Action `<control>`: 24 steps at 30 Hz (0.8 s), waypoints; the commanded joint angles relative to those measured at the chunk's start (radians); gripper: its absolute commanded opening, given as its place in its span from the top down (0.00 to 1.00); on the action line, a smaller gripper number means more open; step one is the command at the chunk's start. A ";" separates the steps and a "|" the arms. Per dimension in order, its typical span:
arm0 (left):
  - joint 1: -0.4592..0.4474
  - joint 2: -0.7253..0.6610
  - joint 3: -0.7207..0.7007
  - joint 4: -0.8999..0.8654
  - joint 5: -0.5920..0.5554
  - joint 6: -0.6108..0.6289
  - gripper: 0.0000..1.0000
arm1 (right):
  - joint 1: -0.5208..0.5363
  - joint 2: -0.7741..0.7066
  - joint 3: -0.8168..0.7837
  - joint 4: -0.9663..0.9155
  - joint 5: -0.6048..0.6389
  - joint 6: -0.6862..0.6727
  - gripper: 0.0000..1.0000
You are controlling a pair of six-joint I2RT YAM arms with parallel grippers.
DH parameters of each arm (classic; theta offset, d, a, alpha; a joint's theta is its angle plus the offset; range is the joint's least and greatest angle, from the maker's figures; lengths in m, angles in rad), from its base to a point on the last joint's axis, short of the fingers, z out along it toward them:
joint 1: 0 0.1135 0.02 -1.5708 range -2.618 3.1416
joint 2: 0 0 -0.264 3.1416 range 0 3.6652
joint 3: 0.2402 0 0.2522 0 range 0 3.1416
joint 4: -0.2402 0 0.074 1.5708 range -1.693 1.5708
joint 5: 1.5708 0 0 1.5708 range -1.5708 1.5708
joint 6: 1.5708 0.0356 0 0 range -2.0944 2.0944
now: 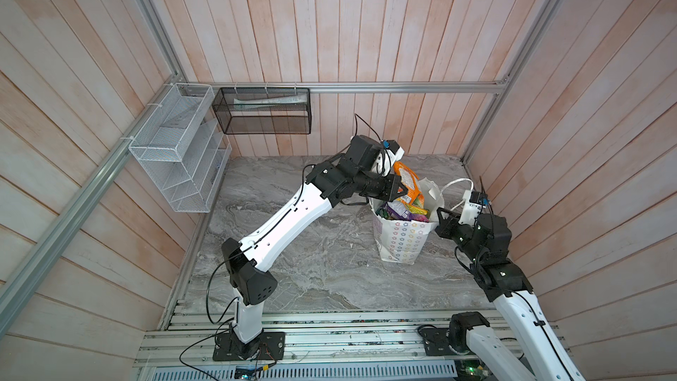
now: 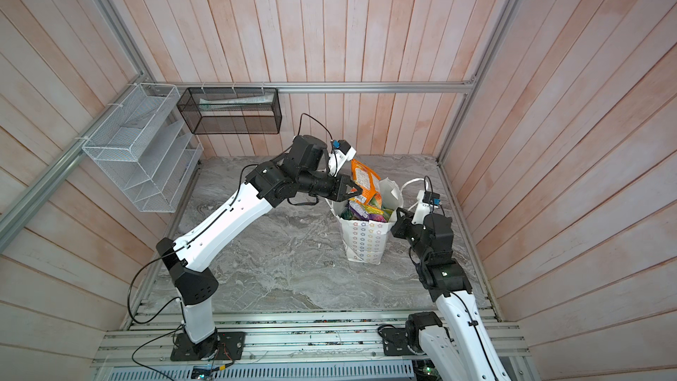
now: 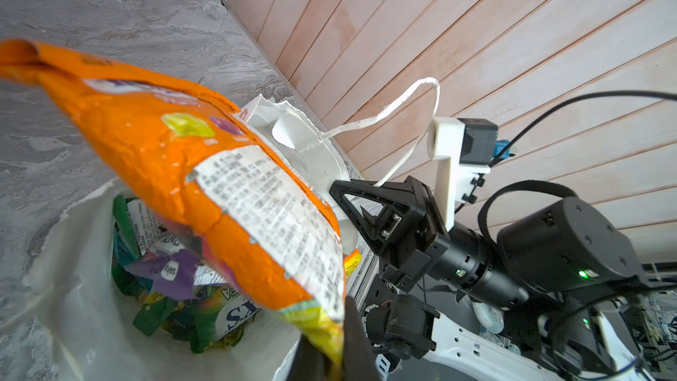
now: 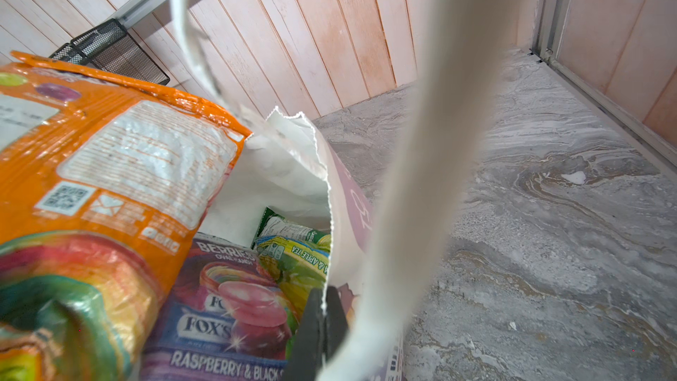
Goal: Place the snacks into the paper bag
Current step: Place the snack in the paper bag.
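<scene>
One orange pouch [image 1: 408, 183] [image 3: 205, 177] is being held over the open mouth of the bag [image 1: 403, 247] [image 2: 366, 243]. Its lower corner is being pinched by the left gripper [image 1: 401, 192] [image 2: 357, 192], whose jaws are being pressed almost together on the foil. The pouch is being tilted, with its upper end being raised well above the rim.

Several pouches [image 4: 227, 324] are being carried inside the bag. A purple one lettered FOX'S is being shown in the right wrist view, with green and yellow-green ones just beside it.

The bag is being supported upright by the marble surface [image 1: 311, 251], toward the right arm's side. Its rim is being clamped by the right gripper [image 1: 441, 212] [image 4: 320, 335], with the jaws being squeezed fully together on the paper edge. One cord handle [image 1: 456, 186] [image 3: 403, 104] is being looped up beside that gripper.

Farther out, a white wire rack [image 1: 176, 148] and a black mesh basket [image 1: 263, 111] are being carried by the wall rails at the far left.
</scene>
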 commanded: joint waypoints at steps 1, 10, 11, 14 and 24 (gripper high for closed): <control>-0.008 0.041 0.049 -0.054 -0.030 0.054 1.00 | -0.007 -0.019 -0.001 0.024 0.019 -0.015 1.00; -0.019 0.063 0.021 -0.061 -0.127 0.123 1.00 | -0.008 -0.017 -0.004 0.027 0.017 -0.015 1.00; -0.023 0.057 0.009 -0.049 -0.143 0.134 1.00 | -0.007 -0.017 -0.003 0.028 0.017 -0.015 1.00; -0.041 0.034 -0.044 -0.006 -0.207 0.173 1.00 | -0.007 -0.013 -0.004 0.027 0.015 -0.015 1.00; -0.113 -0.034 -0.235 0.151 -0.442 0.295 1.00 | -0.007 -0.011 -0.004 0.029 0.014 -0.015 1.00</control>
